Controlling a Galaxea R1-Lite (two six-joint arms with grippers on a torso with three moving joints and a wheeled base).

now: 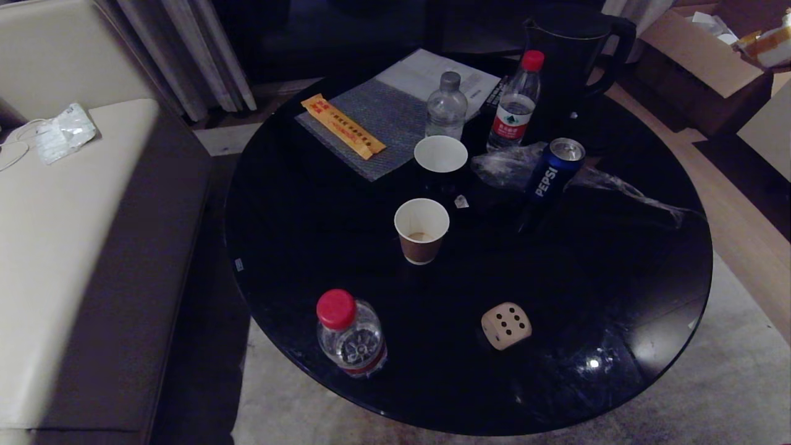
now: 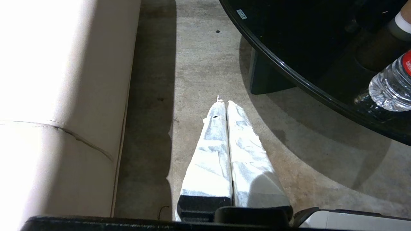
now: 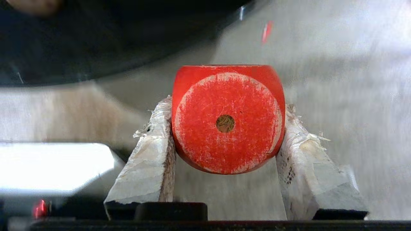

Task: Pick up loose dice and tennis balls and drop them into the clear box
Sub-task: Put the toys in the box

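Right gripper (image 3: 226, 128): my jaws are clamped on the red die (image 3: 228, 118), one-pip face toward my wrist, held over the floor.
Left gripper (image 2: 226, 106): my fingers are pressed together, holding nothing, low above the carpet.
Tan die (image 1: 506, 326): on the black table (image 1: 296, 216) at five o'clock from the brown paper cup (image 1: 422, 230).

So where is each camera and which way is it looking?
Head view: up on the robot's head, looking down at the round black table with the tan die; no arm shows.
Left wrist view: behind the left claw, shut, aimed at the floor between sofa and table.
Right wrist view: behind the right claw, gripping the red die off the table's edge.
Shared: head and left wrist views both show the red-capped bottle and the table.
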